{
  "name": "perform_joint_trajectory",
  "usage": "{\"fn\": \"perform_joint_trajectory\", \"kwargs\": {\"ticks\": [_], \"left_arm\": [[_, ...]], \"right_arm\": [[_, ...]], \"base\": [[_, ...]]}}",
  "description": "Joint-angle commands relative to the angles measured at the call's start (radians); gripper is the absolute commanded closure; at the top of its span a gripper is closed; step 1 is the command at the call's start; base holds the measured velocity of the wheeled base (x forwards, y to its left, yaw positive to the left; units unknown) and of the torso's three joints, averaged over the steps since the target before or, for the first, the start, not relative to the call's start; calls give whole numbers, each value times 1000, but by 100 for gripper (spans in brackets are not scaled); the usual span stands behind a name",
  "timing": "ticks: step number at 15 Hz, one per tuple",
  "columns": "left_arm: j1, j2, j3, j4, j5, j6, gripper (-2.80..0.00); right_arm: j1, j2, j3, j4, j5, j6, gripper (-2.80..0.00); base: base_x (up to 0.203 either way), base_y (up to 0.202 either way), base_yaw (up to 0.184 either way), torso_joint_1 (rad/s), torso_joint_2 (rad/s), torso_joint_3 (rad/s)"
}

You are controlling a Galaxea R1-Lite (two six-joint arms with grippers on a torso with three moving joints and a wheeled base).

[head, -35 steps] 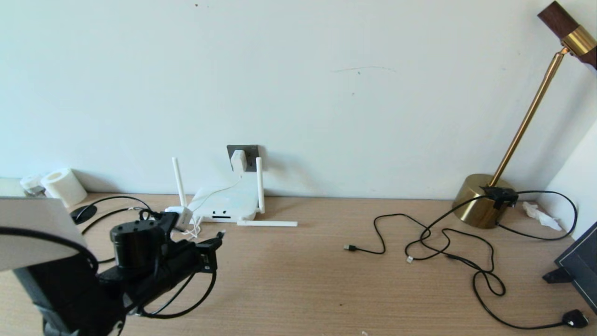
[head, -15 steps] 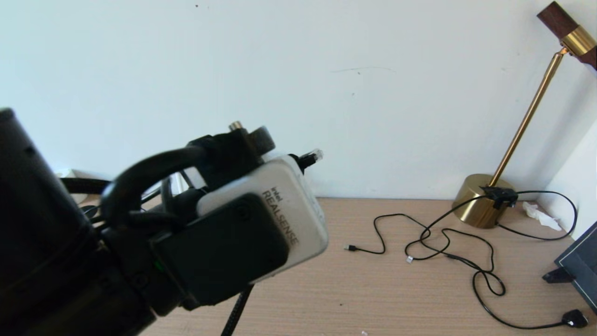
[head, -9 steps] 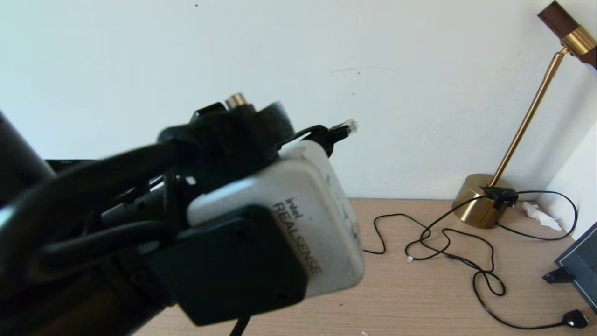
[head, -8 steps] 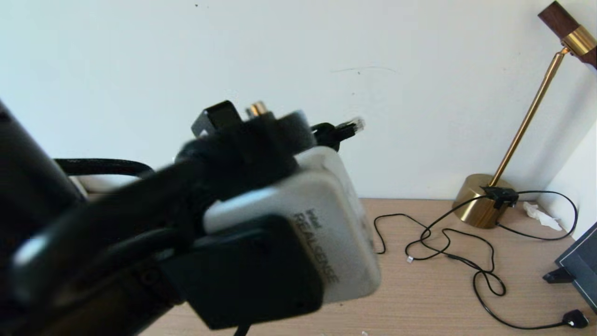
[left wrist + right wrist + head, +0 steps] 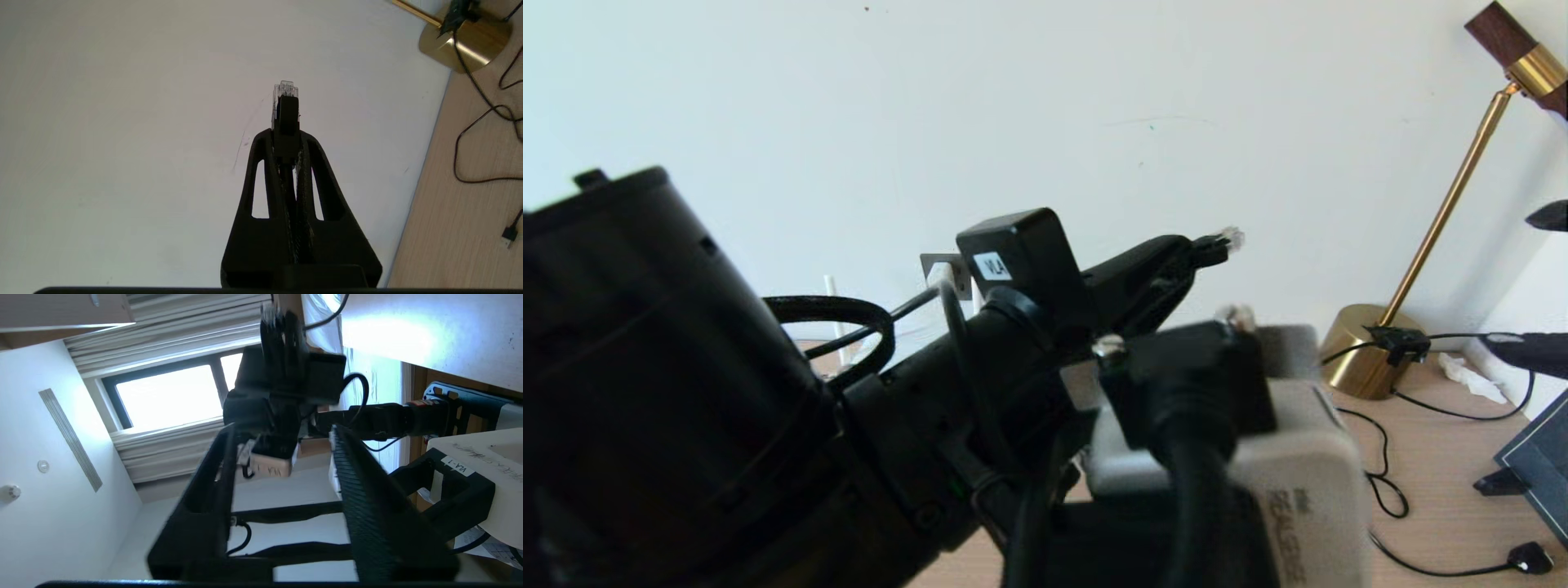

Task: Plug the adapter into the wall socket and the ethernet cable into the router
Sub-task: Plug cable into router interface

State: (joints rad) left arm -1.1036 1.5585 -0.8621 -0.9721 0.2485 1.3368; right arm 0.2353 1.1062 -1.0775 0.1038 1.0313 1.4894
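The ethernet cable (image 5: 1213, 245) is lifted clear of the desk, its black boot pinched between the fingers of the left gripper (image 5: 1176, 261), which are drawn in tight on it. The clear plug tip sticks out past the fingertips toward the pale wall (image 5: 1045, 106); the left wrist view shows the same: the ethernet cable (image 5: 286, 108) standing out of the closed left gripper (image 5: 286, 143) against bare wall. The left arm fills the lower left of the head view, close to the camera.

Behind the arm, low on the wall, a corner of the wall socket (image 5: 931, 263) shows, with the white adapter (image 5: 941, 273) seated in it. Of the router only one upright antenna (image 5: 832, 306) is plainly visible; the body is hidden by the arm.

The right gripper (image 5: 1535, 282) enters at the far right edge of the head view, two dark fingertips spread well apart with nothing between them. The right wrist view confirms the fingers (image 5: 367, 490) standing apart and empty, aimed across the room at the left arm, a bright window (image 5: 167, 396) with blinds, and a white ceiling.

The surface is a light wood desk (image 5: 1437, 482) set against the wall. At its right end stands a brass lamp (image 5: 1364, 359) with a slanted stem, thin black cables (image 5: 1388, 490) looping beside it, a black plug (image 5: 1529, 557) near the front edge, a crumpled tissue (image 5: 1470, 377) by the corner, and a dark framed panel (image 5: 1535, 465) leaning at the edge.
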Motion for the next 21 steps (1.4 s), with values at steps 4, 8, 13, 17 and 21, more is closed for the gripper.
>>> {"fn": "perform_joint_trajectory", "kwargs": {"ticks": [4, 8, 13, 17, 21], "left_arm": [[-29, 42, -1, -12, 6, 1, 0], [-44, 51, -5, -36, 8, 2, 0], [-44, 68, -11, -52, 8, 5, 0], [-55, 89, -16, -59, 9, 4, 0], [-55, 89, -8, -60, 11, 4, 0]], "right_arm": [[61, 87, -2, -18, 6, 9, -280], [93, 168, -4, -55, 7, 11, -280], [142, 208, -47, -59, 9, 12, -280], [147, 223, -70, -61, 7, 23, -280], [148, 241, -70, -87, 7, 26, -280]], "base": [[0, 0, 0, 0, 0, 0], [0, 0, 0, 0, 0, 0], [0, 0, 0, 0, 0, 0], [0, 0, 0, 0, 0, 0], [0, 0, 0, 0, 0, 0]]}}
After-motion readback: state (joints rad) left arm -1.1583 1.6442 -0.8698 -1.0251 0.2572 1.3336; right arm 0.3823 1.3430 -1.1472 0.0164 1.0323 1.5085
